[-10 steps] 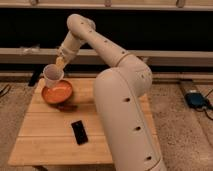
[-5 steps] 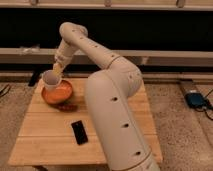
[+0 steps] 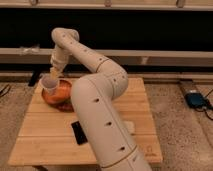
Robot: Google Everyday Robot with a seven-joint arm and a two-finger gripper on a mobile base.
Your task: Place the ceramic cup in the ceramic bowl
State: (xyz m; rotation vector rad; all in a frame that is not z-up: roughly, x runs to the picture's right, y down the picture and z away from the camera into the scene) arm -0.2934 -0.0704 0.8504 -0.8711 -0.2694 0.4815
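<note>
1. The gripper (image 3: 54, 75) hangs at the end of the white arm (image 3: 100, 85), which rises from the near edge of the wooden table (image 3: 45, 131), arches high over it and comes down at the far left corner.
2. The fingers point downward and are pinched on the ceramic cup (image 3: 49, 85), gripping it at the rim on its upper right side.
3. The ceramic cup sits directly below the fingers and slightly to their left. It is small and white, and its open mouth faces partly toward the camera.
4. The ceramic bowl (image 3: 64, 94) lies below the fingers and spreads out to their right. It is wide, shallow and orange-brown, and it rests on the table's far left part.
5. The cup is over the left portion of the bowl, partly outside the bowl's outline as seen from here. Whether its base touches the glaze or hangs just above it, I cannot tell.
6. A flat black object (image 3: 79, 132) lies on the table well below the fingers and to their right, toward the near edge. It is apart from the bowl and just beside the arm's lower segment.
7. Far to the right of the fingers, off the table, a blue device (image 3: 195, 100) sits on the floor.
</note>
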